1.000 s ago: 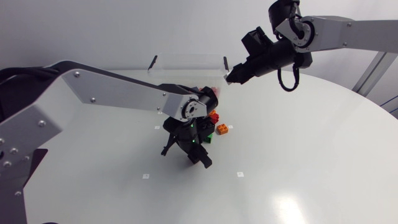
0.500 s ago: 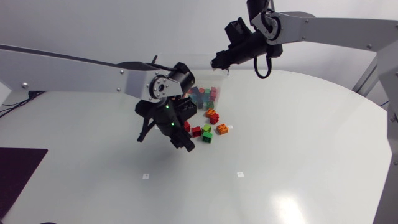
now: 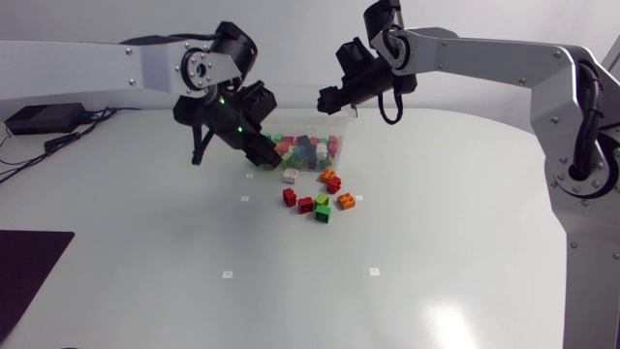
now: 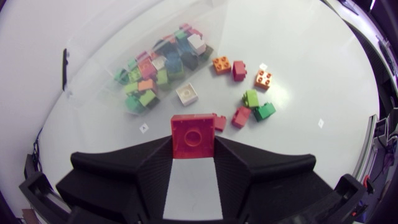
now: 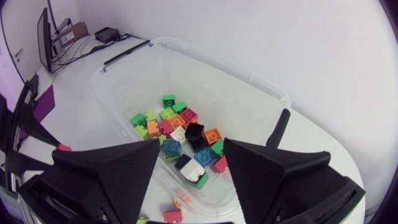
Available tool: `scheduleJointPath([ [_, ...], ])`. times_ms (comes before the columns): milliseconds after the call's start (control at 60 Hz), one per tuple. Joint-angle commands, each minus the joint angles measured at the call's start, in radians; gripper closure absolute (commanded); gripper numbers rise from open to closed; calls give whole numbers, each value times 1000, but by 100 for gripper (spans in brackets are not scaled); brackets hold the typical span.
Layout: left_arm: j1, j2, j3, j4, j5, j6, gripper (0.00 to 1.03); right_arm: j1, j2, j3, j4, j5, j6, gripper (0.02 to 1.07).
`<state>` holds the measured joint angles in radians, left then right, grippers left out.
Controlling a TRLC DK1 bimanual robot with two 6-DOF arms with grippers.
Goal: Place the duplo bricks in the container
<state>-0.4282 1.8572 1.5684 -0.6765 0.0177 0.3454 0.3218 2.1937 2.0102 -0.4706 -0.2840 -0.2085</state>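
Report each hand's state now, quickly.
Left hand: closed, holding a red brick.
Right hand: open, empty, above the container.

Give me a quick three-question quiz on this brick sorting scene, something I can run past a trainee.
1. True or false: the right end effector, above the container, is shut on a brick.
2. Which colour is the brick gripped by the left end effector? A green, B red, C white.
3. Fill in: the white brick lies ___ the container.
Key: 1 false, it is open and holds nothing. 2 B. 3 outside.
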Motion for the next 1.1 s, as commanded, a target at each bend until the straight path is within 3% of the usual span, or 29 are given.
scheduleJointPath([
  [0, 25, -1, 73, 26, 25, 23, 83, -4, -37, -13, -8, 5, 23, 18],
  [500, 106, 180, 326, 183, 65, 4, 83, -50, -381, -484, 73, 2, 31, 18],
  [667, 121, 261, 433, 189, 74, -9, 83, -49, -468, -665, 118, 3, 23, 18],
  [867, 120, 321, 499, 181, 79, -20, 81, -49, -460, -762, 138, 6, 6, 18],
  [900, 118, 326, 507, 175, 79, -20, 72, -47, -454, -772, 141, 8, 1, 18],
  [950, 115, 338, 516, 173, 79, -20, 45, -43, -446, -786, 150, 19, 0, 18],
  [983, 115, 349, 527, 166, 77, -20, 20, -40, -436, -791, 151, 23, -3, 18],
  [1000, 114, 352, 530, 163, 77, -19, 13, -40, -433, -794, 153, 25, -3, 18],
  [1033, 114, 353, 535, 161, 77, -19, 7, -40, -423, -797, 156, 26, -3, 18],
  [1083, 112, 355, 539, 155, 77, -19, 6, -36, -400, -798, 161, 37, -5, 18],
])
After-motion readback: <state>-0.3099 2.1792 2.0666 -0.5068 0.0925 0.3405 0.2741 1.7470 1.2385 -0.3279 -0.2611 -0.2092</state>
